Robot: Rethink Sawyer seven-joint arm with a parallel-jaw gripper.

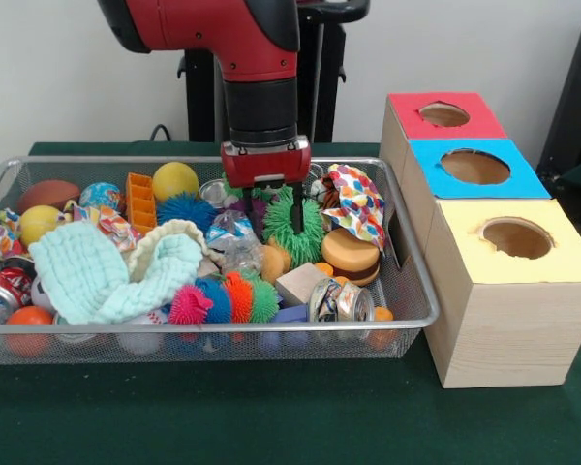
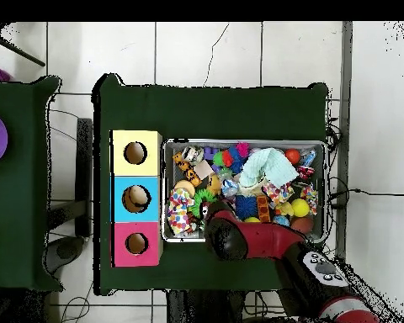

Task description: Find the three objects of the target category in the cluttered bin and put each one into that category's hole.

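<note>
The wire bin (image 1: 410, 283) is packed with mixed items. Among them are a green spiky ball (image 1: 289, 232), a blue spiky ball (image 1: 186, 209), a yellow ball (image 1: 174, 179) and a row of coloured spiky balls (image 1: 223, 300). My gripper (image 1: 272, 209) hangs low in the bin's middle, open. One finger is left of the green spiky ball and the other is in front of it. In the overhead view the arm (image 2: 231, 235) hides the gripper, and the green spiky ball (image 2: 207, 197) peeks out beside it.
Three boxes with round holes stand beside the bin: red (image 1: 443, 114), blue (image 1: 474, 167), yellow (image 1: 516, 237). Also in the bin are a mint cloth (image 1: 107, 276), round orange sponges (image 1: 349, 254), a crushed can (image 1: 339, 300), a wooden block (image 1: 300, 284) and a patterned cloth (image 1: 356, 203).
</note>
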